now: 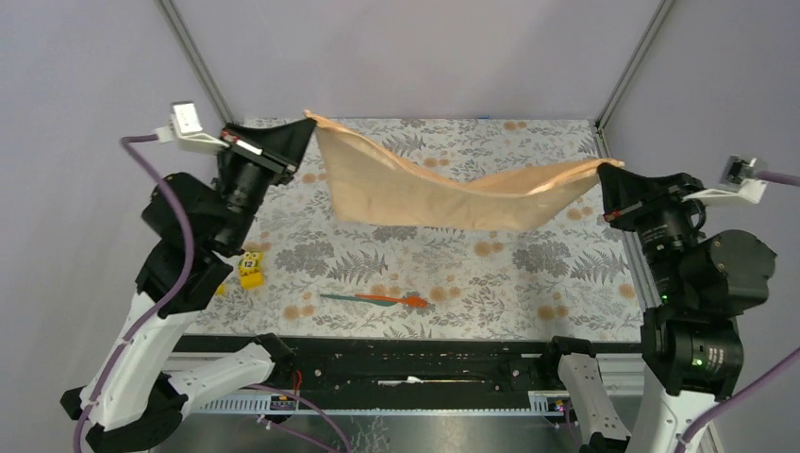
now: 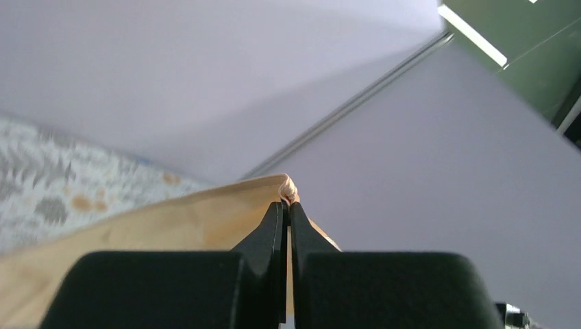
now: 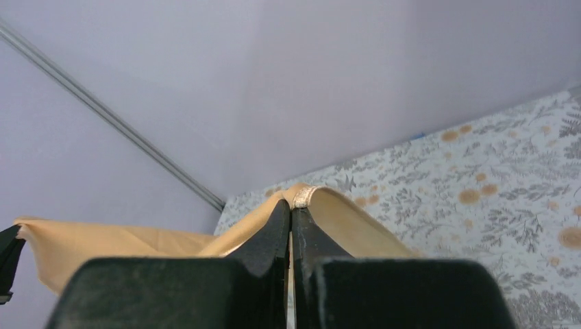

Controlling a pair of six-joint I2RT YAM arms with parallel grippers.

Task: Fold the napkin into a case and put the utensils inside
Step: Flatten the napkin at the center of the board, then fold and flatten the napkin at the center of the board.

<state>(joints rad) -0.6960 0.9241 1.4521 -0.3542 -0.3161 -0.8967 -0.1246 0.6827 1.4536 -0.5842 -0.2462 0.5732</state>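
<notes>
While the left gripper (image 1: 304, 125) and right gripper (image 1: 607, 170) each pinch an upper corner, the peach-orange napkin (image 1: 443, 193) hangs doubled between them above the grey floral tablecloth (image 1: 538, 274), sagging in the middle, its layered edges showing along the top. Nearer the arms, the teal and orange-red utensils (image 1: 377, 299) lie touching on the cloth, a small yellow block (image 1: 251, 269) to their left.
</notes>
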